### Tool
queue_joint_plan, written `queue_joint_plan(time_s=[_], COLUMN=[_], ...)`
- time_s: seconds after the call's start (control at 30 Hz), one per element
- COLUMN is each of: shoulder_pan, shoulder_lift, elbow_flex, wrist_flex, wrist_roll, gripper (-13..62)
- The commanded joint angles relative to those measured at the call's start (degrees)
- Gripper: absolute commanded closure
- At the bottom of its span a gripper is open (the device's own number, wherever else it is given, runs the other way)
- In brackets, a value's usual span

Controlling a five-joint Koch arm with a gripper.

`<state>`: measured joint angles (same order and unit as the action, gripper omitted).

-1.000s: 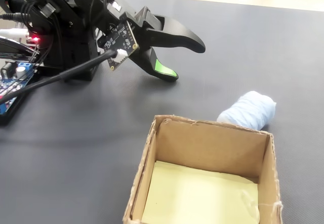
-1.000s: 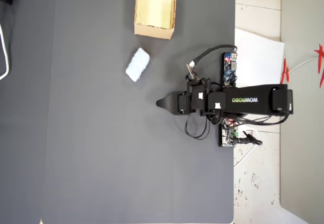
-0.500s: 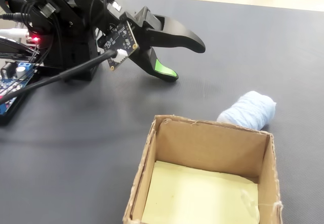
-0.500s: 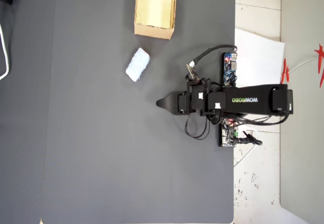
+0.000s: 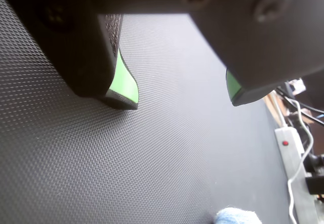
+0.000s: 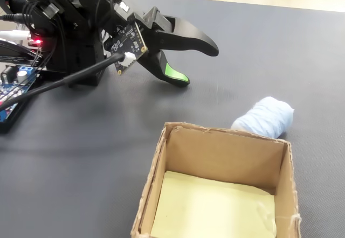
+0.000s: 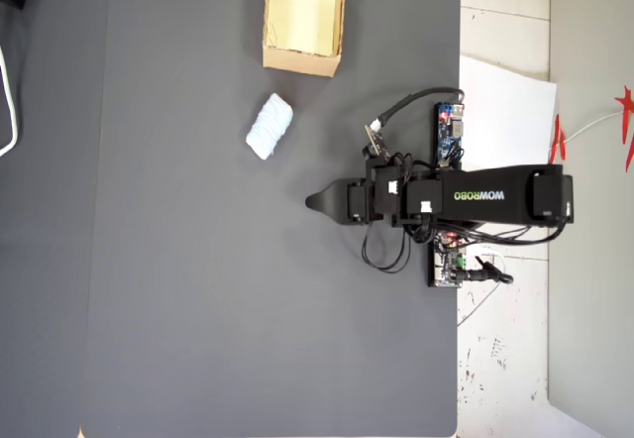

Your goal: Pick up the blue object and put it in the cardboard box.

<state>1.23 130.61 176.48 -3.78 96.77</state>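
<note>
Gaping claw (image 6: 197, 65) holding nothing, blue object (image 6: 264, 117) beside cardboard box (image 6: 171, 157)

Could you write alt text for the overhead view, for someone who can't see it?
A black robot arm's open pincer hovers over a dark mat, empty. A pale blue bundle lies nearby, beside an open cardboard box.

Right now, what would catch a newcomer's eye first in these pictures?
The black arm's open gripper with bright green pads, low over the dark mat. Next, the pale blue yarn-like bundle lying on the mat just behind the open cardboard box, whose yellowish inside holds nothing.
</note>
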Motion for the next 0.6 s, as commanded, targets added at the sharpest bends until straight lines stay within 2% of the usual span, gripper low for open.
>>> queue_joint_plan(time_s=[0.0, 0.57], shoulder_pan=[0.0, 0.0], shoulder_lift=[4.8, 4.8], elbow_flex=[2.2, 2.2], wrist_flex=[5.2, 5.2], wrist_roll=[0.8, 1.1], gripper=[15.2, 15.5])
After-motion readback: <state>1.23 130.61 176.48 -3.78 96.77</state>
